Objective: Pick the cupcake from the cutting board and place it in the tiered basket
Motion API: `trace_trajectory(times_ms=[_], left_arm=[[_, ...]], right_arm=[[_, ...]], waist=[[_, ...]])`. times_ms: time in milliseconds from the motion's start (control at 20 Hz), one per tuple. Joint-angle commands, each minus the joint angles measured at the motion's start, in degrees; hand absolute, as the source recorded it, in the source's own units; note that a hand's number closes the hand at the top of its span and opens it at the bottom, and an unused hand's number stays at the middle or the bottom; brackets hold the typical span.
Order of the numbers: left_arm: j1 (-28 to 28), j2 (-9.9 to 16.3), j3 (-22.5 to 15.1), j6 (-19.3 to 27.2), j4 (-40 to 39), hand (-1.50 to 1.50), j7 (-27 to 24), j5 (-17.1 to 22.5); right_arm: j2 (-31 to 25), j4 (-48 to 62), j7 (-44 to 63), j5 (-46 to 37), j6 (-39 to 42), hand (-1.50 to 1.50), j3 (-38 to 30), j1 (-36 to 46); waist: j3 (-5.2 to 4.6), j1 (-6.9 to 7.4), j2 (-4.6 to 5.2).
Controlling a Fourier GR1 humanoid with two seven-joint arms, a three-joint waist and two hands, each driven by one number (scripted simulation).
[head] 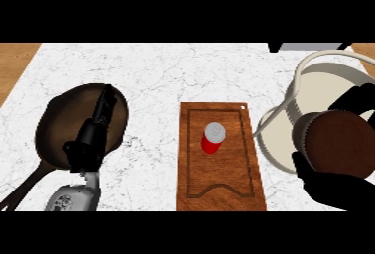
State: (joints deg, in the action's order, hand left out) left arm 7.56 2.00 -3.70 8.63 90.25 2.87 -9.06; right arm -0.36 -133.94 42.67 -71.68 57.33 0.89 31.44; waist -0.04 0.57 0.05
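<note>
Head view, steeply down onto white marbled surface.

One cupcake, large at right edge, off the cutting board and up in the right hand. Brown frosted top turned toward the viewer; pleated wrapper visible as a ribbed band along its left side, so base points left and slightly away, top toward right and up. Long axis tipped over rather than upright; exact tilt hard to judge. Black fingers curled round it: some above at upper right, thumb or palm below and to the left. Grasping the cupcake, then. Held over the lower tier of the tiered basket, overlapping its cream-coloured tray; contact with tray not determinable.

One tiered basket, upper right, pale wire hoops and round tray, partly cut by the frame edge.

One wooden cutting board, centre, long side running near to far, groove round its border, notch at near end. One red can with silver top on it, standing near the middle, slightly toward the far half.

One dark brown frying pan at left, handle trailing to lower left corner.

Left hand over the pan, fingers straight and extended away from the body, released, holding nothing. Grey forearm below it at bottom left.

One of each object; two hands.
</note>
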Motion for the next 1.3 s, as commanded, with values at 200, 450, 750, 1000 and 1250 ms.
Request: trace_trajectory(times_ms=[200, 450, 750, 1000, 1250], left_arm=[[1.3, -1.2, -0.4, 1.9, -2.3, 0.0, -1.6, -2.2], [-0.2, -1.9, -1.8, 1.1, -0.9, 0.0, -0.4, -0.6], [0.4, -1.3, -0.7, 1.0, -0.2, 0.0, 0.4, -1.1], [1.1, 0.9, 1.4, -0.1, 0.1, 0.0, 0.7, -0.3], [-2.0, 0.1, 0.6, 0.0, 1.0, 0.0, -0.5, -0.1]], right_arm=[[-8.8, 12.2, -5.8, 7.9, 0.6, 1.5, -12.7, 9.2], [-4.7, 17.2, -4.1, 9.4, -4.6, 1.5, -18.8, 7.3], [-1.6, 21.2, -6.4, 16.4, -10.7, -1.5, -26.2, 6.7], [-0.1, 17.1, -3.5, 23.3, -12.5, -1.5, -35.1, 11.5], [-6.7, 16.4, 0.4, 27.2, -14.2, -1.5, -44.6, 13.4]], waist=[[0.02, -0.54, -0.04], [0.04, -0.44, 0.06], [0.06, -0.37, 0.03], [0.05, -0.87, -0.19], [0.05, -1.09, -0.37]])
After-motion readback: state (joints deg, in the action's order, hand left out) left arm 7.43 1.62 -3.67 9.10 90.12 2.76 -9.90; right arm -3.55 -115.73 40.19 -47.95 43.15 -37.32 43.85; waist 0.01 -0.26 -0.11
